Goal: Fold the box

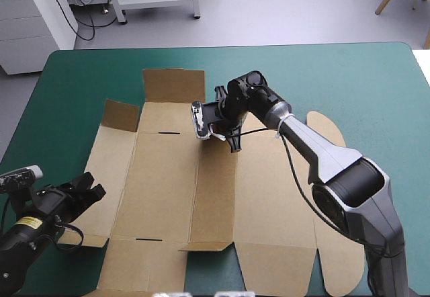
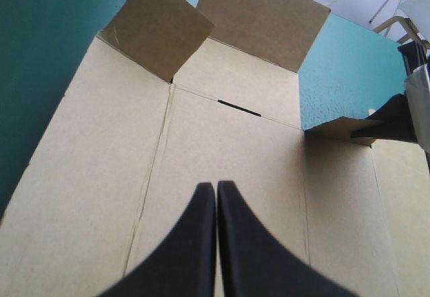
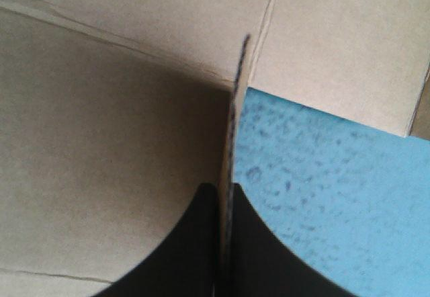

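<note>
A flat cut sheet of brown cardboard, the box [image 1: 168, 189], lies spread over the left and middle of the teal-green tabletop [image 1: 349, 82], far flaps tilted up; the right pincer [image 3: 225, 188] is pinched tight on a raised flap [image 2: 336, 128] at the far middle; the left pincer [image 2: 216, 186] hovers closed and empty over the near-left panel; the board looks light and stiff, likely bending only along its creases, so flap edges seem the best hold.

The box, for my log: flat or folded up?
Mostly flat: the box lies spread out, two far flaps tilted up, the right gripper shut on a raised edge.
</note>
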Robot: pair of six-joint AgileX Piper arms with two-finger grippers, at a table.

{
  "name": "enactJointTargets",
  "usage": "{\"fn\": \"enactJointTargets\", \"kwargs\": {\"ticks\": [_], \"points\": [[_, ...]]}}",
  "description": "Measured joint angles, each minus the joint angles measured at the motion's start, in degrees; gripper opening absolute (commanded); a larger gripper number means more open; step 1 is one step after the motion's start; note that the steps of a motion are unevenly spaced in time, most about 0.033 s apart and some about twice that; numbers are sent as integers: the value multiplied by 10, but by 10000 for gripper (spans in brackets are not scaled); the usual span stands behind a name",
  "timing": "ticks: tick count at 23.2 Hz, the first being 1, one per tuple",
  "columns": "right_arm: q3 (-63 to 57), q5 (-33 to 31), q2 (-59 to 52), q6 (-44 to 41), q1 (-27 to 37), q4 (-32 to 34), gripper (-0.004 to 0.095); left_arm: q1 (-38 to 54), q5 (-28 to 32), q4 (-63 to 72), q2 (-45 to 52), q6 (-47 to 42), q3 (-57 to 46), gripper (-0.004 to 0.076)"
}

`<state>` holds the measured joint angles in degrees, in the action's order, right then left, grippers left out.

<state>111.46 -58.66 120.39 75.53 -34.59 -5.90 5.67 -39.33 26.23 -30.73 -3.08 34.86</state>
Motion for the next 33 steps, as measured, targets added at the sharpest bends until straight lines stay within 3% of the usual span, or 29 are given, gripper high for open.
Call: {"fn": "enactJointTargets", "kwargs": {"ticks": [8,11,12,13,14,15,16,18,20,22,24,27,30,33], "points": [[0,25,1,11,-5,-3,-19,0,0,0,0,1,0,-10],[0,51,4,-12,-5,-12,51,0,1,0,0,2,0,-10],[0,60,6,-25,-5,-12,200,0,1,0,0,2,0,-10],[0,77,8,-51,-5,-14,283,0,0,0,0,2,0,-10],[0,81,8,-57,-5,-14,534,0,0,0,0,2,0,-10],[0,88,8,-70,-5,-14,660,0,0,0,0,2,0,-10],[0,89,8,-77,-5,-16,854,0,0,1,0,2,0,-10],[0,90,8,-95,-5,-16,936,0,0,2,0,2,0,-10],[0,91,5,-109,-6,-12,906,0,0,2,0,2,0,-10],[0,91,-18,-148,-14,10,809,0,0,0,0,3,0,-10],[0,90,-55,-202,-26,44,551,0,0,0,0,17,0,-10],[0,80,-113,-304,-31,96,-14,0,0,-2,0,31,0,-10],[0,54,-138,-444,-31,175,-14,0,0,-16,0,34,0,29],[0,31,-138,-527,-31,216,-19,0,0,-37,0,35,0,137]]}}
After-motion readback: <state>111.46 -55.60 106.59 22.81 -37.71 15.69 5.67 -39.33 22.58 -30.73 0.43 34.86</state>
